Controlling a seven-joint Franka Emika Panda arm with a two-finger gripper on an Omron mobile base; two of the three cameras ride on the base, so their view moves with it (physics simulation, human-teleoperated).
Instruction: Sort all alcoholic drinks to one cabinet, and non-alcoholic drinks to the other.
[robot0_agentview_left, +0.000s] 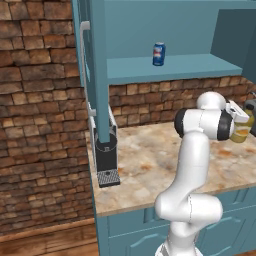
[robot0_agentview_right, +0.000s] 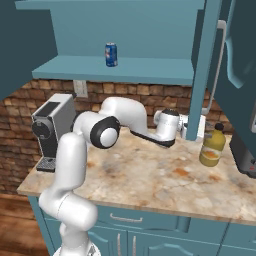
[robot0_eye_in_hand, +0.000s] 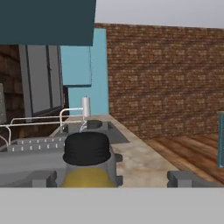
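The blue soda can (robot0_agentview_left: 159, 54) (robot0_agentview_right: 111, 54) stands upright on the shelf of the open upper cabinet. On the counter at the right stands the yellow-orange juice bottle (robot0_agentview_left: 241, 131) (robot0_agentview_right: 212, 146), its black cap (robot0_eye_in_hand: 86, 148) close in front of the hand camera. My gripper (robot0_agentview_left: 248, 112) (robot0_eye_in_hand: 113, 179) is open. Its fingertips (robot0_eye_in_hand: 43, 178) stand either side of the bottle's shoulder, apart from it. The slim green bottle is out of view.
A coffee machine (robot0_agentview_left: 107, 160) (robot0_agentview_right: 50, 125) stands at the left end of the marble counter (robot0_agentview_right: 150, 185). The cabinet's upright post (robot0_agentview_left: 100, 75) and open doors (robot0_agentview_right: 240, 55) flank the shelf. A dark appliance (robot0_agentview_right: 245, 155) sits right of the bottle.
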